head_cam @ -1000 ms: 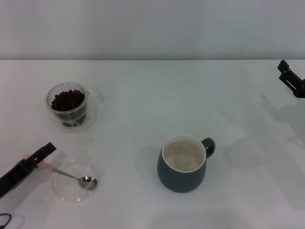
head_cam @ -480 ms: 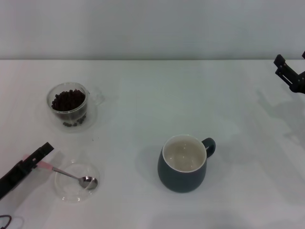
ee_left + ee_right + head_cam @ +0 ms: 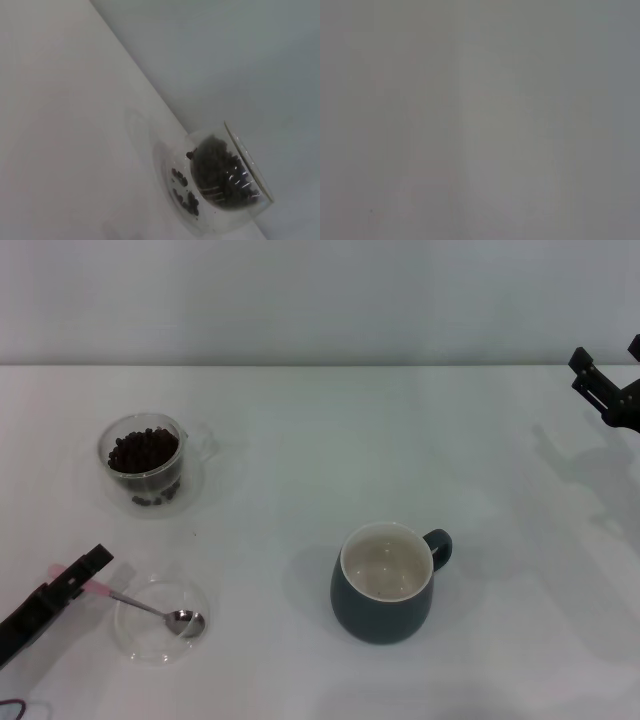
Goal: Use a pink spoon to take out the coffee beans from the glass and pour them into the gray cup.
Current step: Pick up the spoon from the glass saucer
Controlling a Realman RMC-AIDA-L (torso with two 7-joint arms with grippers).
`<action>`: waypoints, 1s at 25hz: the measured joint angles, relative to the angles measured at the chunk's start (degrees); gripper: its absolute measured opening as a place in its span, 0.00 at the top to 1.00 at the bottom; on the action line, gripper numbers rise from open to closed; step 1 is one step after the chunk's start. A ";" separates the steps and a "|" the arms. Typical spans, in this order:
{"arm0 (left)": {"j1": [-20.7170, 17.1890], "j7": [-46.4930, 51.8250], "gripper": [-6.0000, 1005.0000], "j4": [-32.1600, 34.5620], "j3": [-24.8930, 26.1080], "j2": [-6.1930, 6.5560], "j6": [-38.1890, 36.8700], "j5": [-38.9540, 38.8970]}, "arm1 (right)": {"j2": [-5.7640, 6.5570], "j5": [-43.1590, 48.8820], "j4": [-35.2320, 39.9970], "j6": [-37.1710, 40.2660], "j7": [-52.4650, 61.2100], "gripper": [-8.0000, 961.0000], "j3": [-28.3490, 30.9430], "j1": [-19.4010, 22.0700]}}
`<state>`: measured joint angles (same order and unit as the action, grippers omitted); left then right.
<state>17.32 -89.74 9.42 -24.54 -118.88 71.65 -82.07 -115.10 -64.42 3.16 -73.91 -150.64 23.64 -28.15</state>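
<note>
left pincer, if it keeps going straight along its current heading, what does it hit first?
Most likely the pink spoon: the left pincer sits right at its pink handle end, the bowl lying in the glass dish. Farther along that line the glass cup of beans looks in the way, though depth is unclear.

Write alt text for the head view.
The left gripper reaches the pale pink-handled teaspoon, whose bowl lies in a shallow clear glass dish. Behind stands a clear glass cup of dark coffee beans; a blue-grey mug sits centre, right gripper far right.
</note>
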 joint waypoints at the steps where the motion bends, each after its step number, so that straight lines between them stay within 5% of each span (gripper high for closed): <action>1: -0.02 0.00 0.11 -0.01 0.00 -0.01 0.03 0.00 | 0.00 0.00 0.00 0.00 0.00 0.09 0.00 0.00; 6: -0.15 0.28 0.11 -0.14 -0.06 -0.04 0.10 0.10 | -0.05 0.00 -0.07 0.00 0.04 0.09 0.00 0.05; 20: -0.37 0.34 0.57 -0.10 -0.07 -0.03 1.16 -0.73 | -0.08 0.00 -0.70 0.00 0.17 0.09 0.07 0.51; 25: -0.64 0.26 0.57 -0.10 -0.07 -0.03 1.20 -1.30 | -0.03 0.00 -0.70 0.06 0.17 0.09 0.09 0.56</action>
<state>16.67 -89.48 9.32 -24.61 -118.90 72.85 -83.36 -115.13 -64.42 2.46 -73.85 -150.46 23.73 -27.59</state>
